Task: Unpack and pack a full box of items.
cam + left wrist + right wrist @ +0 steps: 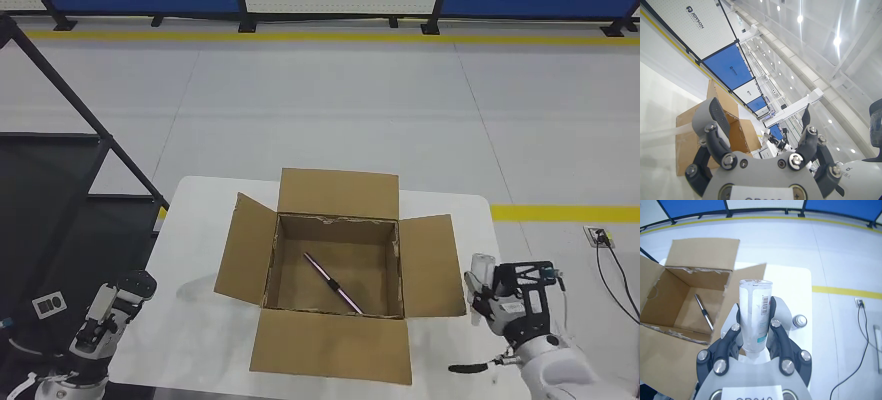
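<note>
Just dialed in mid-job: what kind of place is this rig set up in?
Probably a fenced test cell in a large industrial hall. Blue and white partition panels stand along a yellow floor line, and rows of ceiling lights sit high overhead. The work is at one white table with a cardboard box.

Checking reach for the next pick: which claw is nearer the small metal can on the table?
Right. The right claw, holding a bottle, is just beside the can; the left claw sits across the box.
</note>
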